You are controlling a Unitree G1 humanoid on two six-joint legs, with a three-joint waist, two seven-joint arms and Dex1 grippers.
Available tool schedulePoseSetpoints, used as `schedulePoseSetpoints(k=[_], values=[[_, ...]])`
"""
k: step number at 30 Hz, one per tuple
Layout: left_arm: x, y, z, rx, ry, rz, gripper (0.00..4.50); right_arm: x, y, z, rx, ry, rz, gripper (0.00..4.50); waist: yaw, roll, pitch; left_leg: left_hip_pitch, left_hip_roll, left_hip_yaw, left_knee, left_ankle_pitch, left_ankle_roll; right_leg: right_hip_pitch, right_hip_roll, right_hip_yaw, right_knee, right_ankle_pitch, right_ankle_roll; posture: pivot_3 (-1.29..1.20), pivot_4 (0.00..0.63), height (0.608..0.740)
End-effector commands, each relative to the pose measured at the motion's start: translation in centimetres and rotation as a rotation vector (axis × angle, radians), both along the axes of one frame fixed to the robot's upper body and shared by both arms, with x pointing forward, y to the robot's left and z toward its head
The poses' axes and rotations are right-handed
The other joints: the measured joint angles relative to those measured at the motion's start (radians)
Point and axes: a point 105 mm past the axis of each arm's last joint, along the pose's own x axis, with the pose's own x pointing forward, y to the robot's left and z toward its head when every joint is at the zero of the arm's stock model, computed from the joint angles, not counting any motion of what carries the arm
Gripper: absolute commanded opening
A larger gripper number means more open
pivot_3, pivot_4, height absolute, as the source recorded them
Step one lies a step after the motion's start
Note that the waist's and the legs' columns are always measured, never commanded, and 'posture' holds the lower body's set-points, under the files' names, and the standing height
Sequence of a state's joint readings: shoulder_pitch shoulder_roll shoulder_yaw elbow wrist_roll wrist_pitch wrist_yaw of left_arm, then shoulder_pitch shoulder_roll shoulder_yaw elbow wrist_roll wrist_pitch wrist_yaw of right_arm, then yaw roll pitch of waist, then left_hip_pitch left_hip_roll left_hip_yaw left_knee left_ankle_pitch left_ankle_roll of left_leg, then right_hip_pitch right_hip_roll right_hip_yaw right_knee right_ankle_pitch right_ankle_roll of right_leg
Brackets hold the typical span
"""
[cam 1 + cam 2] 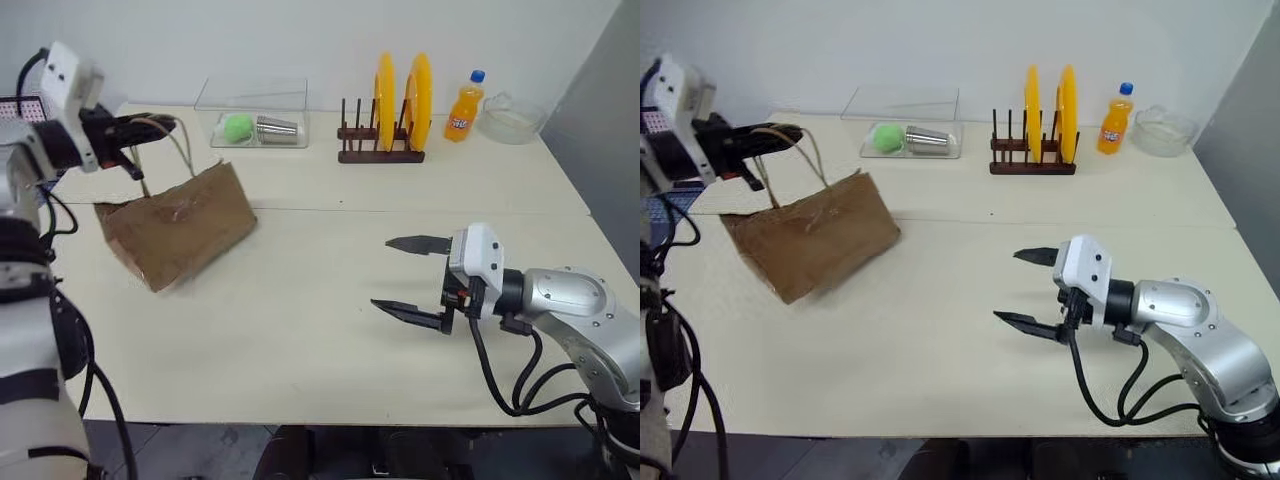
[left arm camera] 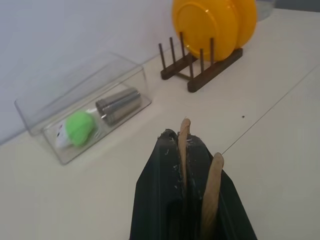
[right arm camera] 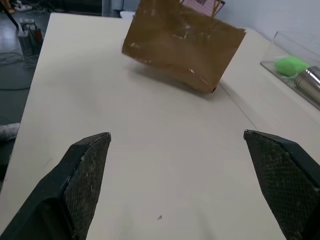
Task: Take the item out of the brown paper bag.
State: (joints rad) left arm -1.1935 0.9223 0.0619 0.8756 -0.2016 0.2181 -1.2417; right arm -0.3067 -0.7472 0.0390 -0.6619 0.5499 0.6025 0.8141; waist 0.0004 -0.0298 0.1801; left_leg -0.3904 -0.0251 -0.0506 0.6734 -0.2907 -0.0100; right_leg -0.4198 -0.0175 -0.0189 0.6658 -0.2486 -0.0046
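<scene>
On the cream bench [image 1: 330, 330] before you, the brown paper bag [image 1: 180, 225] hangs tilted by its string handles [image 2: 210, 187], one corner near the surface. Your left tool [image 1: 138, 125] is pinched tight on those handles. Your right tool [image 1: 410, 278] waits well apart, jaws spread wide and empty. The cola bottle is hidden, presumably inside, so the removal itself is all ahead.

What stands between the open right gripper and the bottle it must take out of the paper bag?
The bag's own brown paper wall. The bag hangs tilted from its string handles, which the left gripper pinches. The bottle itself cannot be seen. Between the right gripper and the bag lies only bare table.
</scene>
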Motion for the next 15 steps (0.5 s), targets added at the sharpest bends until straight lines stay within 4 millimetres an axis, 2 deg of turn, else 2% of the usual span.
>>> schedulePoseSetpoints(k=[1,6,9,12,15], values=[[0.2,-2.2,2.4,0.055,-0.071,-0.099,0.03,-0.7,-0.5,0.7,-0.005,-0.012,-0.011,4.5,-0.002,0.0,0.0,-0.003,0.0,0.0,0.004,0.0,0.0,-0.001,0.0,-0.001,0.001,0.0,0.0,0.0,0.15,0.74],[1.5,-6.0,3.5,0.053,-0.104,-0.19,0.03,-0.8,-1.1,0.7,-0.017,0.01,-0.064,4.5,-0.003,-0.001,0.0,-0.005,0.0,0.0,0.007,-0.001,0.002,-0.001,0.0,0.0,0.001,0.001,0.002,0.0,0.15,0.74],[1.9,-8.2,3.5,0.049,-0.104,-0.255,0.03,-1.2,-1.4,0.5,-0.029,0.032,-0.077,4.5,-0.003,-0.001,0.0,-0.005,0.0,0.0,0.007,-0.001,0.002,-0.001,0.0,-0.001,0.002,0.001,0.002,0.0,0.15,0.74],[2.5,-11.6,3.2,0.038,-0.107,-0.337,0.03,-1.7,-1.9,-0.1,-0.047,0.062,-0.107,4.5,-0.003,-0.001,0.0,-0.005,0.0,0.0,0.007,-0.001,0.002,-0.002,0.0,0.0,0.003,0.001,0.002,0.0,0.15,0.74],[3.0,-13.9,2.9,0.026,-0.123,-0.371,0.03,-2.0,-2.4,-0.4,-0.056,0.083,-0.14,4.5,-0.002,-0.002,0.001,-0.005,0.0,0.0,0.007,-0.001,0.002,-0.002,0.0,-0.001,0.005,0.001,0.002,0.0,0.15,0.74]])
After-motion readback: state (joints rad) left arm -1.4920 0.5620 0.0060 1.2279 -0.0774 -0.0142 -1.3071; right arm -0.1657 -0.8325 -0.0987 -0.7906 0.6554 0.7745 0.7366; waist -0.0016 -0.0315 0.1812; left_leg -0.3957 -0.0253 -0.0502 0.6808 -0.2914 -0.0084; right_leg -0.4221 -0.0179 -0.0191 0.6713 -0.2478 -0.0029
